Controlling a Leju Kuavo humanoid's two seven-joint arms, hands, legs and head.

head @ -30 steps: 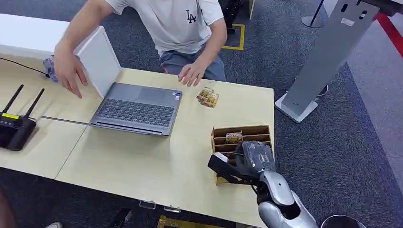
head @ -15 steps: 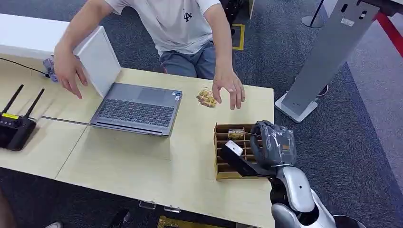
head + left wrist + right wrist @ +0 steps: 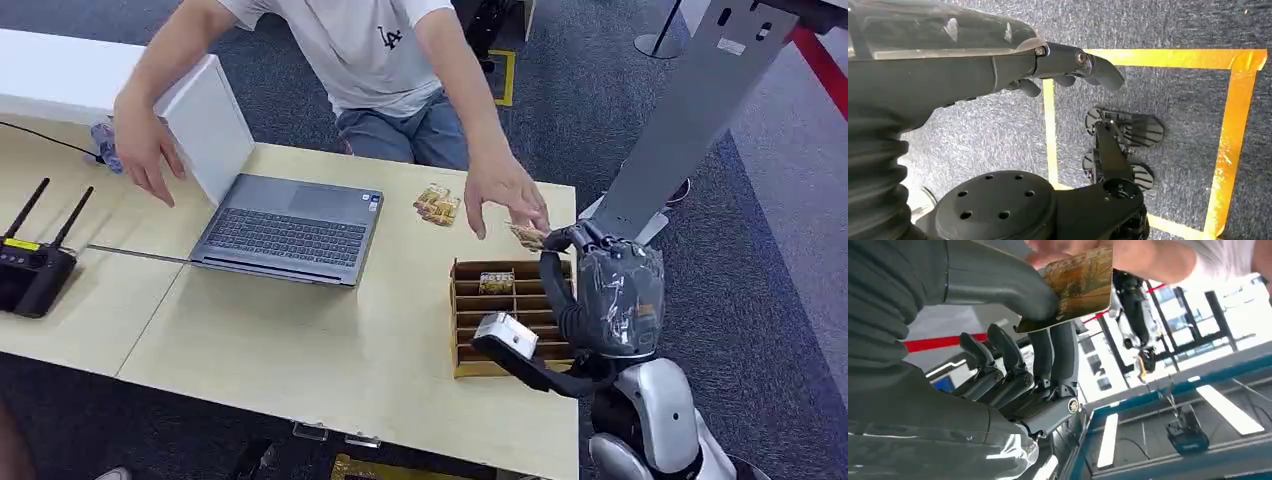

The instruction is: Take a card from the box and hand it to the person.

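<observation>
Head view has the silver right hand (image 3: 608,290) raised beyond the slotted wooden box (image 3: 508,318), pinching a brown printed card (image 3: 527,236); the person's hand (image 3: 503,190), apparently touching it, lies just ahead.

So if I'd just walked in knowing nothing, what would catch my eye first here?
Probably the handover: the robot's right hand, raised above the far right corner of the table, pinches a small patterned card in its fingers while the person's hand reaches in to take it. Just below sits the wooden slotted box, and to the left an open laptop.
</observation>
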